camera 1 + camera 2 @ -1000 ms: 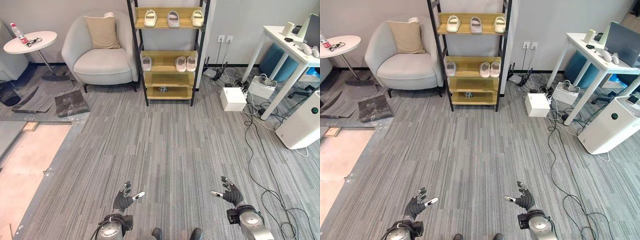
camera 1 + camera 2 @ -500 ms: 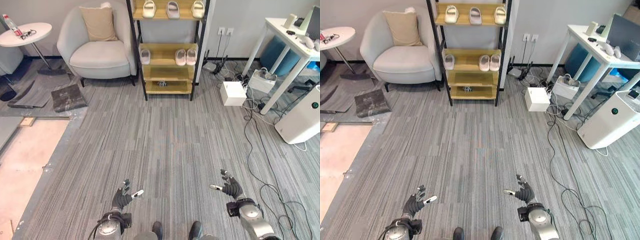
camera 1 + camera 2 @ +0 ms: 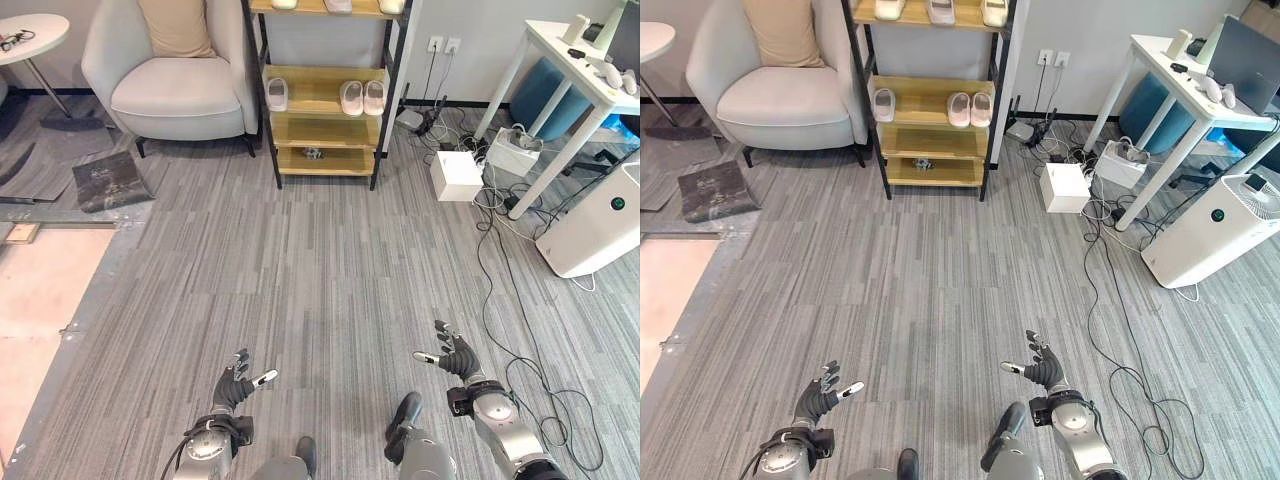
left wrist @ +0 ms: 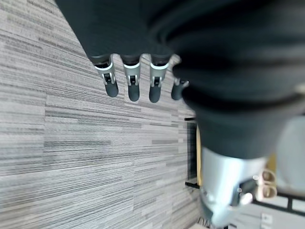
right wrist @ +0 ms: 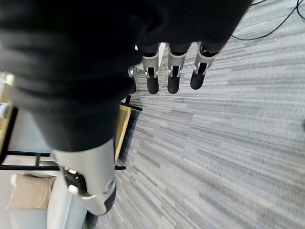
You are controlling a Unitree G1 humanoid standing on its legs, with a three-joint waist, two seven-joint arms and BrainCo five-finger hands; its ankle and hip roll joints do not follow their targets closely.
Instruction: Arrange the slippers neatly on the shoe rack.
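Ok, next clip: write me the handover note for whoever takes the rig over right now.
Left hand: open, empty, well above the carpet.
Right hand: open, empty, also well above the carpet.
Shoe rack stands ahead against the wall, beside the armchair, well out of reach.
Middle shelf: one slipper alone at its left end, a pair of slippers side by side at the right.
Top shelf: more slippers, cut off by the frame edge.
Lower shelf: a small dark object, too small to identify.
Done: nothing in hand.
Left: walk up to the rack and probably even out the slippers.
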